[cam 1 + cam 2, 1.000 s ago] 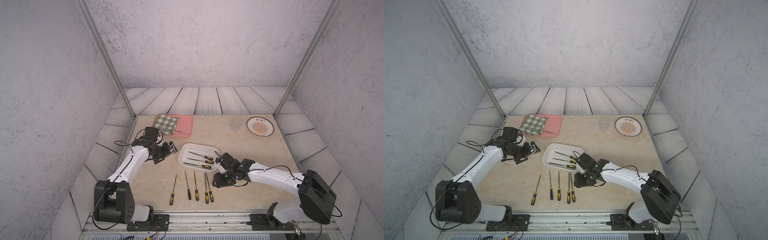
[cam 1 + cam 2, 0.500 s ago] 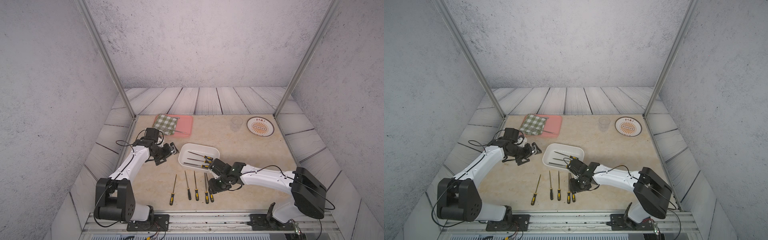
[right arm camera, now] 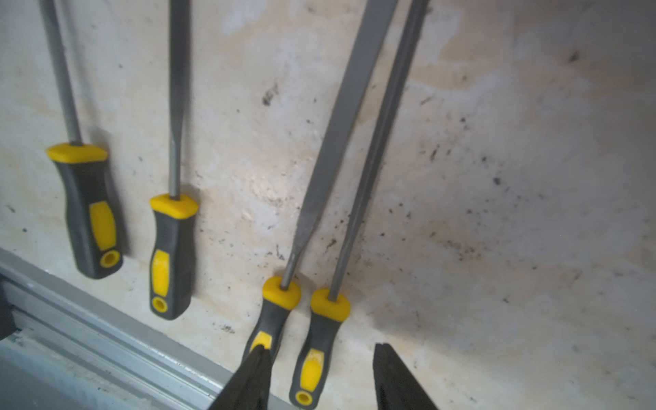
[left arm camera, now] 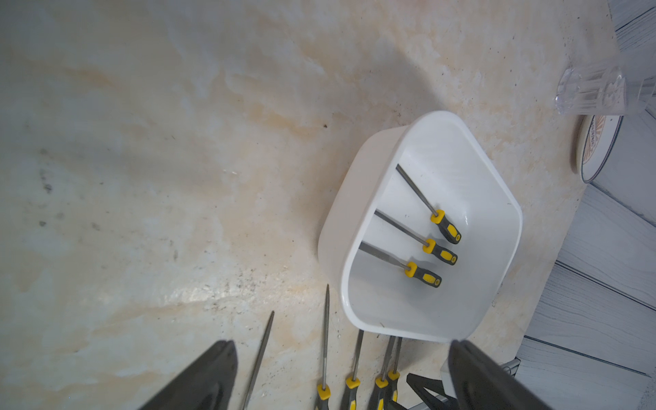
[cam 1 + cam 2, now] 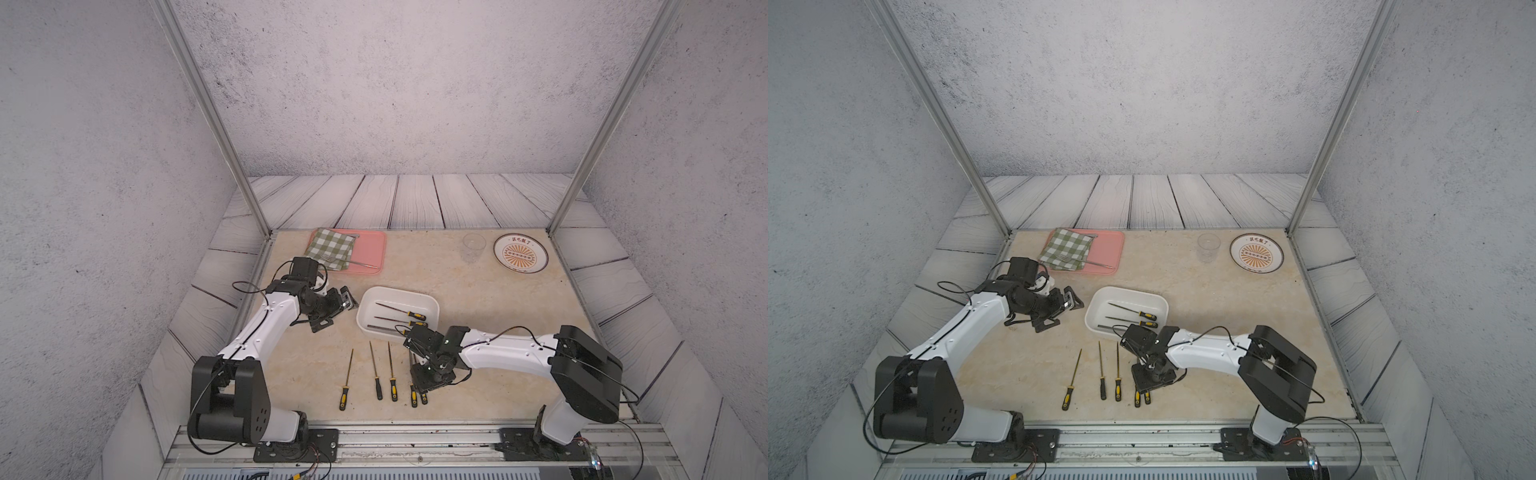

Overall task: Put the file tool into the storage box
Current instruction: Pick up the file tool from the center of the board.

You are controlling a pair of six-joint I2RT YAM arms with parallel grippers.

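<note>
The white storage box [image 5: 399, 289] stands mid-table in both top views [image 5: 1127, 289], with three yellow-and-black file tools [image 4: 424, 275] lying in it. Several more files [image 5: 374, 370] lie in a row near the front edge. My right gripper [image 5: 426, 380] hangs low over the two rightmost ones. In the right wrist view it [image 3: 321, 348] is open, and its jaws straddle the handle of the rightmost file [image 3: 317, 330] without touching it; one fingertip [image 3: 259, 358] overlaps the neighbouring file's handle [image 3: 277, 316]. My left gripper [image 5: 347, 301] is open and holds nothing, left of the box.
A pink tray [image 5: 370, 249] with a green checked cloth [image 5: 330, 247] and a fork sits at the back left. A clear cup [image 5: 473, 245] and a patterned plate [image 5: 521, 252] stand at the back right. The metal rail [image 3: 106, 333] runs just past the file handles.
My right arm swung from beside the box toward the front edge and came down over the two rightmost files. The left arm shifted only slightly.
</note>
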